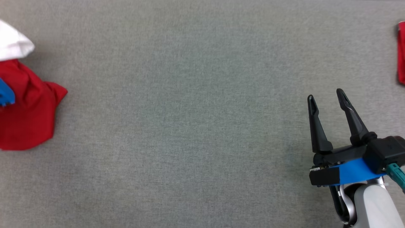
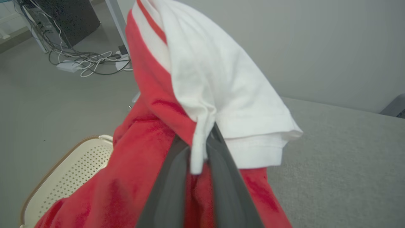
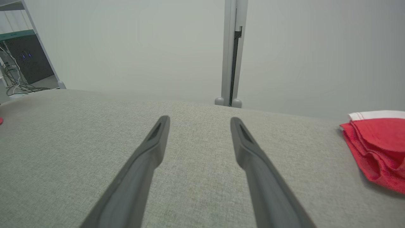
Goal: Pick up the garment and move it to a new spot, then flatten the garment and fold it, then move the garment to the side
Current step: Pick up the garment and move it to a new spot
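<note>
Left wrist view: L end effector [image 2: 196,133] clamped on red/white garment [image 2: 221,88]; R end effector [image 1: 325,94] open, apart.

The garment [image 2: 221,95] is seen as soft, matt knitted cloth. The counter [image 1: 190,126] is covered in coarse-woven, matt grey fabric. The fingers [image 1: 317,133] of the right end effector [image 1: 326,95] are formed of smooth, matt dark plastic.

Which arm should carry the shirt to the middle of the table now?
Left. The left hand is pinched on a fold of the red-and-white shirt at the far left of the table. The right hand is open over bare cloth, far from it.
</note>
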Robot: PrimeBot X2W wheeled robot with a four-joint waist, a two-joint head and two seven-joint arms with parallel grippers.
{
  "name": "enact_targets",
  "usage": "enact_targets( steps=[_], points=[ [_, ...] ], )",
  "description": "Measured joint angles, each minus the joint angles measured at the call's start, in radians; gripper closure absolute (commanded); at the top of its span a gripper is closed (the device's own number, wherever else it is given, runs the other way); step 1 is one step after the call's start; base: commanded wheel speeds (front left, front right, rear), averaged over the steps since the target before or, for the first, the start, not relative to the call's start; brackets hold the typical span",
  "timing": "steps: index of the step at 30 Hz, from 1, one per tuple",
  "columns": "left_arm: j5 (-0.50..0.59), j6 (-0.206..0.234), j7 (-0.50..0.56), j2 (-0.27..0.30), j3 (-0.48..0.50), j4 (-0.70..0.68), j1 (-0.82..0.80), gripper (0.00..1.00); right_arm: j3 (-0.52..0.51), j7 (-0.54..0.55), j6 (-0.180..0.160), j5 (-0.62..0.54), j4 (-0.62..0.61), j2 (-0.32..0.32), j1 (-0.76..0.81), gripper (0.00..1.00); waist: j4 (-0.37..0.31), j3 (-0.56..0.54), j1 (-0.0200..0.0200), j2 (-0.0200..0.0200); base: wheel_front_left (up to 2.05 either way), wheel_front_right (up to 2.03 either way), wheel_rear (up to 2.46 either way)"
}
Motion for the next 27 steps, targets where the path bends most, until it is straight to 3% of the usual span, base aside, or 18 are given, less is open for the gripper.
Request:
enact_targets(
  steps=[7, 11, 20, 27],
  points=[
    [0.014, 0.000, -0.133, 0.007, -0.078, -0.123, -0.087, 1.00, -0.002, -0.036, 0.000, 0.026, 0.068, 0.012, 0.012, 0.00, -0.038, -0.080, -0.0001, 0.0000, 0.00, 0.00, 0.00],
    [0.033, -0.001, -0.165, -0.016, -0.132, -0.234, -0.128, 1.00, -0.003, -0.056, 0.000, 0.054, 0.100, 0.013, 0.016, 0.00, -0.075, -0.115, -0.0001, 0.0000, 0.00, 0.00, 0.00],
    [0.033, -0.001, -0.120, -0.062, -0.223, -0.463, -0.235, 1.00, 0.036, -0.077, 0.000, 0.131, 0.155, 0.014, -0.005, 0.00, -0.224, -0.127, 0.0000, 0.0000, 0.00, 0.00, 0.00],
    [0.015, -0.001, -0.071, -0.155, -0.331, -0.591, -0.297, 1.00, 0.050, -0.078, 0.000, 0.184, 0.144, 0.015, -0.025, 0.00, -0.355, -0.113, 0.0001, 0.0000, 0.00, 0.00, 0.00]
  ],
)
